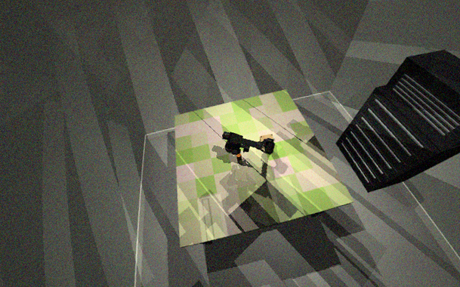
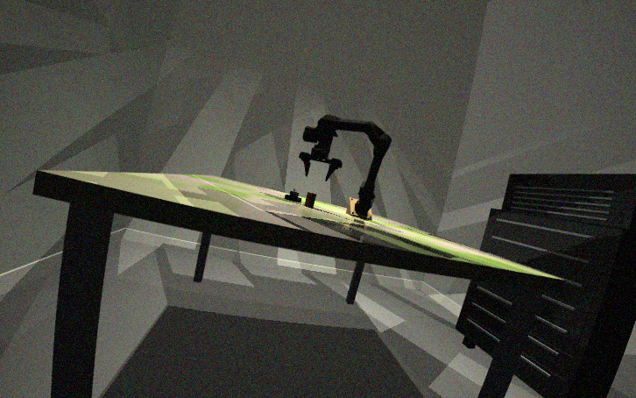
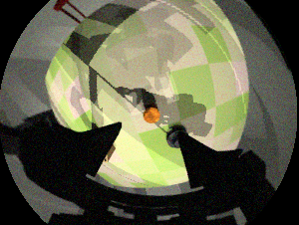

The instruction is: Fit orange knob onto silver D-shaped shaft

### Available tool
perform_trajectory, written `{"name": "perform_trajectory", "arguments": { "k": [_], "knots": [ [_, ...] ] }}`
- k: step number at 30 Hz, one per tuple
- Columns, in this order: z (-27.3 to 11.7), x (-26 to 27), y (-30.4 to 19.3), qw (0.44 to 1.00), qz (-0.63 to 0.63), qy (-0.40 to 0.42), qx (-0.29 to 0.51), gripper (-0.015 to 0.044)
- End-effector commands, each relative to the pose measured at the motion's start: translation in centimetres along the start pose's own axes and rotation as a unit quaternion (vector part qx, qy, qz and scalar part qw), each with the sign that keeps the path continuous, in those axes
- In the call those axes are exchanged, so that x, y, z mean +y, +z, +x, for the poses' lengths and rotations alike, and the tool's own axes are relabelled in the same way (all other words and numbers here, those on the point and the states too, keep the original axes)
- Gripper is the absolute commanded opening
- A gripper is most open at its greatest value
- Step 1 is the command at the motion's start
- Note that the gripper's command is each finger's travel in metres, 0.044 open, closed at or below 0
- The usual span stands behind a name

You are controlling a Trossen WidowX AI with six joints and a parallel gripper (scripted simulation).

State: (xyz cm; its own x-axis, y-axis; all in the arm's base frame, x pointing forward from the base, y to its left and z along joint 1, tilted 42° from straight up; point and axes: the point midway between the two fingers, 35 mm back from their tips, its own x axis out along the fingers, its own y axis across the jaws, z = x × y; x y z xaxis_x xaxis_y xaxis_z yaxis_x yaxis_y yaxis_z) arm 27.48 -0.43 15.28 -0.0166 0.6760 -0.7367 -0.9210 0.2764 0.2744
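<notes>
The orange knob (image 1: pixel 238 156) (image 2: pixel 310 200) (image 3: pixel 151 114) stands upright on the table, apart from the pedestal; its underside hole is hidden. The dark round pedestal (image 2: pixel 293 196) (image 3: pixel 175 135) stands close beside it, with a thin shaft (image 2: pixel 294 190) rising from it in the exterior view. The shaft's flat side is too small to tell. In the top view the arm hides the pedestal. My gripper (image 2: pixel 316 177) (image 3: pixel 149 129) is open and empty, with its fingers pointing down, well above the knob. In the wrist view the knob shows between the fingertips and the pedestal beside the right fingertip.
The arm's base stands by a small tan plate (image 1: pixel 266 137) (image 2: pixel 352 206) on the green and pink checkered table (image 1: pixel 196 125). Shadows fall across the table top. A large black drawer cabinet (image 1: pixel 430 109) (image 2: pixel 553 224) stands beyond the table's right side.
</notes>
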Motion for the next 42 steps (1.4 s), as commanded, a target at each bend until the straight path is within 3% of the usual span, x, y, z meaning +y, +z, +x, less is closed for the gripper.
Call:
{"name": "perform_trajectory", "arguments": {
  "k": [1,8,16,33,42],
  "knots": [
    [-0.11,-0.09,-0.03,0.999,0.032,-0.003,0.005,0.044],
    [-0.07,-0.09,0.03,0.934,0.356,-0.005,0.004,0.044],
    [-0.03,-0.09,0.1,0.729,0.685,-0.006,0.002,0.044],
    [0.02,-0.09,0.17,0.396,0.918,-0.006,-0.001,0.044],
    [0.02,-0.09,0.17,0.392,0.92,-0.006,-0.001,0.044]
  ]
}}
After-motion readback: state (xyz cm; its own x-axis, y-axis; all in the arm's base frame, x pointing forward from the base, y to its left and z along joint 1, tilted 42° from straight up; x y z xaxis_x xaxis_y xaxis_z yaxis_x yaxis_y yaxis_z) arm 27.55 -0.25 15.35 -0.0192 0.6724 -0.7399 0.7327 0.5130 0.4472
